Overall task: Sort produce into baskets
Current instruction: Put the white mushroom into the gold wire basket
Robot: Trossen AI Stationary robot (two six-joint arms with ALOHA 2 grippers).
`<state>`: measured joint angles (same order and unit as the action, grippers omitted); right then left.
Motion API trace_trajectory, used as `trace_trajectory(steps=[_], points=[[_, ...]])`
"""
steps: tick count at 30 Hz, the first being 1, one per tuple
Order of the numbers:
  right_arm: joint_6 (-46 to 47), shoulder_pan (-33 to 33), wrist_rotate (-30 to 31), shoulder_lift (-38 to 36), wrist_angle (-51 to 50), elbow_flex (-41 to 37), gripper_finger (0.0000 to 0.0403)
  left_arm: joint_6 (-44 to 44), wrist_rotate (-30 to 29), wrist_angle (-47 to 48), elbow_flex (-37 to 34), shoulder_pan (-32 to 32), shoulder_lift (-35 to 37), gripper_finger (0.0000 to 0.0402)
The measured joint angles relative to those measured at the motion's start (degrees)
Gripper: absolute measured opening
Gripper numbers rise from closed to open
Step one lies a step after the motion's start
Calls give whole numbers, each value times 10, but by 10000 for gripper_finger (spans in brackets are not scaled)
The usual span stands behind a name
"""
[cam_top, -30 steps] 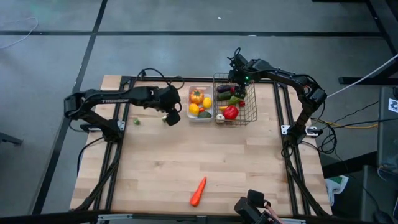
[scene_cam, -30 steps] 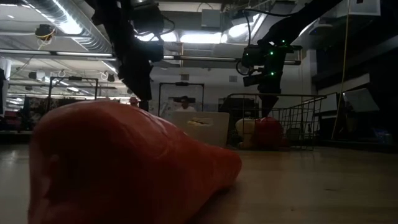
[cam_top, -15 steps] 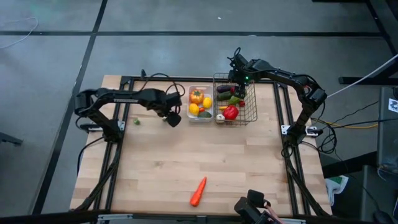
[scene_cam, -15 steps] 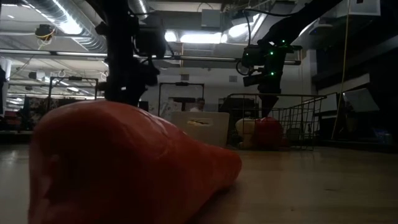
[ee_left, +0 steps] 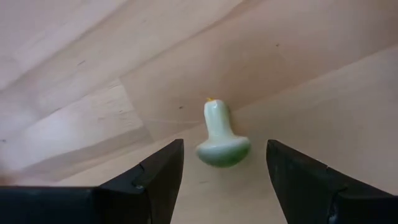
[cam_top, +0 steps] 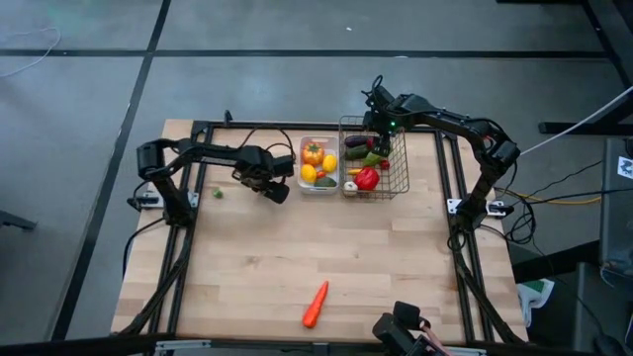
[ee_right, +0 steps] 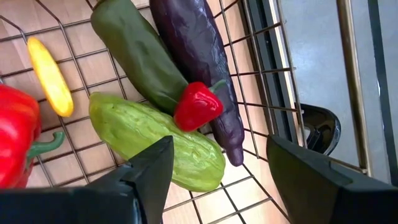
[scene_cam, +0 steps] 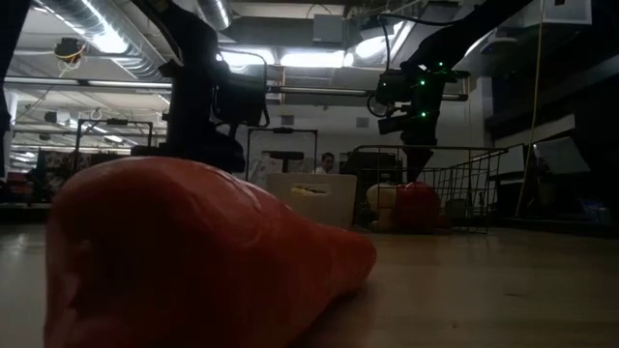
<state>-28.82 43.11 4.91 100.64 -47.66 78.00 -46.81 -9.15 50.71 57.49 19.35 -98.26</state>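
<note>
Sorted so far: most of the produce is already in containers. The white tray (cam_top: 318,165) holds an orange tomato (cam_top: 313,153) and yellow lemons (cam_top: 328,163); the wire basket (cam_top: 374,158) beside it holds a red pepper (cam_top: 367,178), a dark green cucumber (ee_right: 138,53), a light green cucumber (ee_right: 155,140), a purple eggplant (ee_right: 196,62), a small red chilli (ee_right: 198,104) and a small yellow piece (ee_right: 50,78).
Left to do: three pieces lie loose on the desk (cam_top: 326,247). An orange carrot (cam_top: 315,304) sits near the front edge, well apart from both containers (it fills the low view). A pale green mushroom-shaped piece (ee_left: 221,137) lies just left of the tray, and a small green bit (cam_top: 218,193) lies near the left arm's base.
Left gripper (cam_top: 273,188): low over the desk just left of the tray, fingers open and empty, with the pale green piece lying between and just beyond them.
Right gripper (cam_top: 380,124): over the far part of the wire basket, fingers open, holding nothing.
Progress: well along, by my judgement, with the pale green piece the likely next pick.
</note>
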Motion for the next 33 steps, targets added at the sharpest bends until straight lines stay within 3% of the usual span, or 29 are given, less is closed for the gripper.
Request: trace_trajectory(steps=[9,22,33], points=[[0,0,0,0,0,0,255,2,-3,-5,0,0,-21,220],[0,0,0,0,1,0,255,12,-3,-6,0,0,-21,132],[0,0,0,0,1,0,255,70,43,-17,7,3,22,133]])
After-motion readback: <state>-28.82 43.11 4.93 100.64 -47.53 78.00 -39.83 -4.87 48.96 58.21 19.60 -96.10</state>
